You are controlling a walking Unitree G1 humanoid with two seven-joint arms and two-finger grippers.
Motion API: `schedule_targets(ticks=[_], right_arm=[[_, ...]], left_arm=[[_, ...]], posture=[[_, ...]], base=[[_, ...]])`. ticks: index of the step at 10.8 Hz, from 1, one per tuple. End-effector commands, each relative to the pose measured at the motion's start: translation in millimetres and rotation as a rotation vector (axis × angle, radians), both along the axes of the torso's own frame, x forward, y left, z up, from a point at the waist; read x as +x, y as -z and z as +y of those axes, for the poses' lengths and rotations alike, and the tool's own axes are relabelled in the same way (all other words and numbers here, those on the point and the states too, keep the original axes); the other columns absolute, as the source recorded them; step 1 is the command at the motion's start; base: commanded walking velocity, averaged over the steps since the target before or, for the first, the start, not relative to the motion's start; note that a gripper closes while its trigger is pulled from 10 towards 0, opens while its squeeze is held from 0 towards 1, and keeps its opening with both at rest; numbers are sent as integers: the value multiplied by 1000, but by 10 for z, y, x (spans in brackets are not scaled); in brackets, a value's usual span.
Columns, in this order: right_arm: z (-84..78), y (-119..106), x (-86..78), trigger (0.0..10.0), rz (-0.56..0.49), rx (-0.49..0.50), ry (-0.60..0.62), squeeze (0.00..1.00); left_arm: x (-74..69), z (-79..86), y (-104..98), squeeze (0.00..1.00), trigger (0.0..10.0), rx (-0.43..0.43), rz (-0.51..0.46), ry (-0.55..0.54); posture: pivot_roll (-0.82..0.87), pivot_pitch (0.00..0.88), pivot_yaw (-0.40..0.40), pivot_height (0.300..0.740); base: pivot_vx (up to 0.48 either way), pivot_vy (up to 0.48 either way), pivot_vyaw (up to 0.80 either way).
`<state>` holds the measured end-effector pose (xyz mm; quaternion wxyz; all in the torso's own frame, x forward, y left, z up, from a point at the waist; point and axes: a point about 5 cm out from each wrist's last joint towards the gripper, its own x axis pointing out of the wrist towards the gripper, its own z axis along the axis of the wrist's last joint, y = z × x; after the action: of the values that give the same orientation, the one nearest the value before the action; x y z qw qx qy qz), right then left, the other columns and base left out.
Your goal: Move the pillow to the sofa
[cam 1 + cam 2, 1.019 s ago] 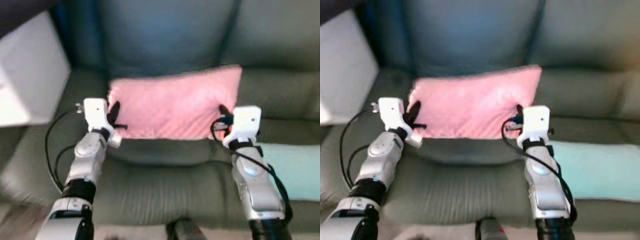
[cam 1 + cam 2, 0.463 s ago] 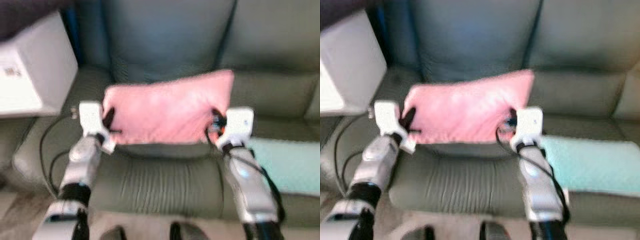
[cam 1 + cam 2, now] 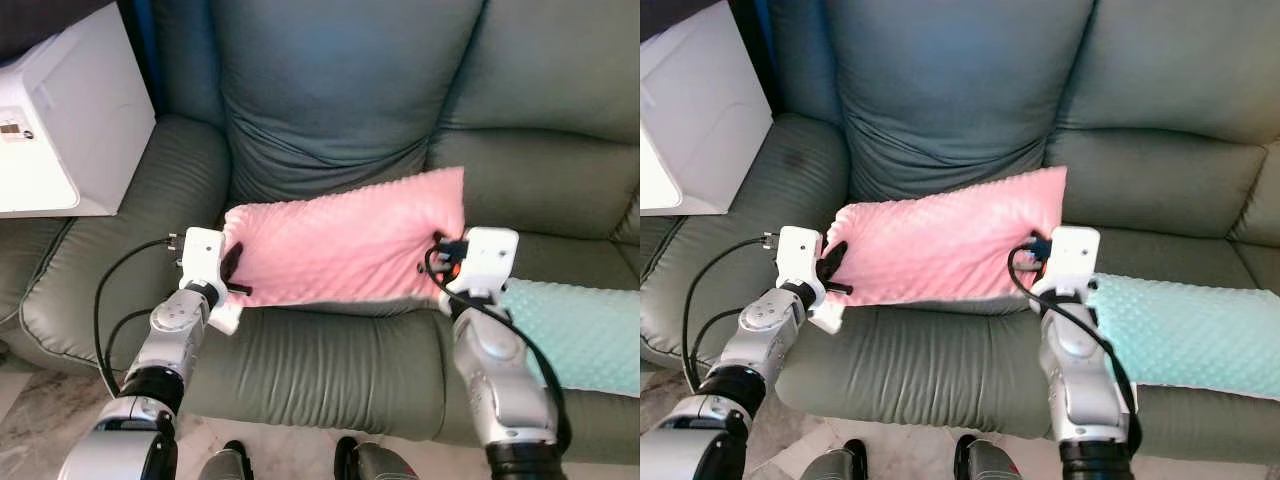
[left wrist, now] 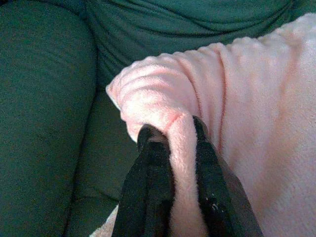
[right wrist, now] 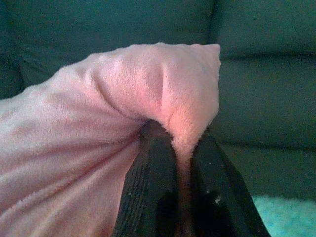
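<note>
I hold the pink pillow [image 3: 345, 240] by its two short ends so that it hangs tilted, its right end higher, and spread flat between my arms, not folded or dragging. My left gripper [image 3: 231, 268] sits at the pillow's 9 o'clock edge; in the left wrist view its two black fingers [image 4: 153, 173] are pinched together on a fold of the plush fabric. My right gripper [image 3: 440, 258] sits at the 3 o'clock edge, and the right wrist view shows its fingers [image 5: 158, 168] likewise clamped on a gathered corner. This two-point grip keeps the soft body from folding. The pillow is now over the sofa [image 3: 340, 90], above the seat cushion [image 3: 320, 355] and in front of the backrest; its lower edge appears to touch or nearly touch the seat, but I cannot tell which. I judge the carrying step nearly complete, with lowering and release left. A mint green pillow [image 3: 585, 335] lies on the next seat at 3 o'clock of the pink one, just beside my right arm, so the release should avoid snagging it. A white box [image 3: 60, 120] stands at 10 o'clock, beyond the armrest [image 3: 110, 250], well apart from the pillow. No container with visible contents is present; the box is shut and what it holds cannot be seen.
</note>
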<state>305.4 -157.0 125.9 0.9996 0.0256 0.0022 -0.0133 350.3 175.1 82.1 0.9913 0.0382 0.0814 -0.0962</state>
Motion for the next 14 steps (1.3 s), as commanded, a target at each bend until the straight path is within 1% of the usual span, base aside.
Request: schedule_targets(ticks=[1,2,4,5,6,7,8,9,10,11,12,13,14], right_arm=[[-89,106,-37,10000,47,41,40,0],[-97,193,-62,10000,77,65,44,0],[-112,385,-132,10000,148,105,70,0],[-121,487,-177,10000,171,110,69,0],[-123,574,-214,10000,190,120,68,0],[-128,675,-222,10000,219,126,70,0],[-125,755,-234,10000,246,126,67,0],[-101,829,-218,10000,279,150,43,0],[-105,864,-191,10000,290,135,36,0],[-135,929,-153,10000,311,116,36,0],[-179,972,-98,10000,336,93,42,0],[-198,959,-35,10000,341,85,43,0],[-236,832,113,10000,293,58,50,0]], left_arm=[[-24,13,61,0,10000,43,16,7],[-44,-3,103,0,10000,81,21,23],[-53,-29,159,0,10000,127,43,27],[-36,-31,152,0,10000,192,33,4],[-35,-24,154,0,10000,199,25,-16],[-31,-29,155,0,10000,225,19,-34],[-35,-52,171,0,10000,211,31,-22],[-46,-73,206,0,10000,204,55,-18],[-32,-87,197,0,10000,196,59,-24],[-4,-80,179,0,10000,182,72,-59],[26,-123,159,0,10000,202,82,-70],[40,-150,151,0,10000,209,89,-72],[97,-211,74,0,10000,203,70,-79]], posture=[[-178,224,-11,740],[-178,232,-7,740],[-179,255,-2,740],[-179,276,3,740],[-176,302,7,740],[-174,315,8,740],[-165,341,9,740],[-171,369,8,740],[-178,384,9,740],[-186,401,7,740],[-195,417,5,740],[-196,426,4,740],[-191,439,7,740]], base=[[0,0,0],[0,0,0],[0,0,0],[0,0,0],[0,0,0],[0,0,0],[0,0,0],[0,0,0],[0,0,0],[0,0,0],[0,0,0],[0,0,0],[0,0,0]])
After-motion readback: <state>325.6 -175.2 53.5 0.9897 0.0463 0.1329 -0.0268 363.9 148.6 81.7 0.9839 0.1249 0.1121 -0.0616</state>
